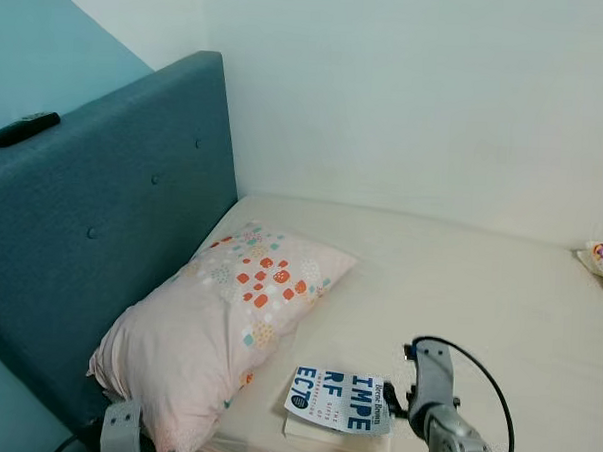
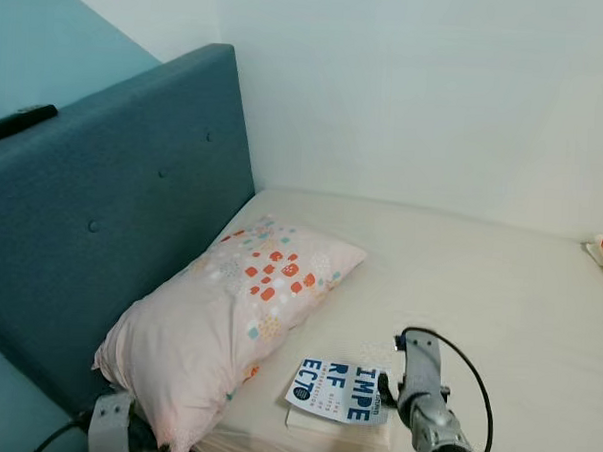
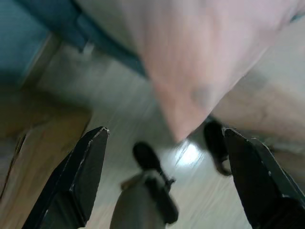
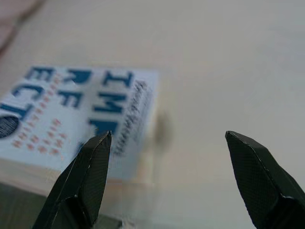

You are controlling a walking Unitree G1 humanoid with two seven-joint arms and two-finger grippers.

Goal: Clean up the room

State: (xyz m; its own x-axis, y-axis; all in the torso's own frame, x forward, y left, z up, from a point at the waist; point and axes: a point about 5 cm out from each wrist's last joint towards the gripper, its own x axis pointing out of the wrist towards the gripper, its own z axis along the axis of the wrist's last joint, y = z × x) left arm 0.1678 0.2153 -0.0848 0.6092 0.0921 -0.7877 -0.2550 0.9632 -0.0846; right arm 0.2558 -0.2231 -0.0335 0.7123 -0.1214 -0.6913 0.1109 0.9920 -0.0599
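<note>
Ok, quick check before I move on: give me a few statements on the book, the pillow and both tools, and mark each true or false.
1. The book lies on the bed beside the pillow. True.
2. The right tool is shut on the book. False: its fingers are spread apart with the book's edge just ahead of them.
3. The pillow leans against the blue headboard. True.
4. A dark remote lies on the mattress. False: it rests on top of the headboard.
5. The left tool is open, near the pillow's corner. True.
</note>
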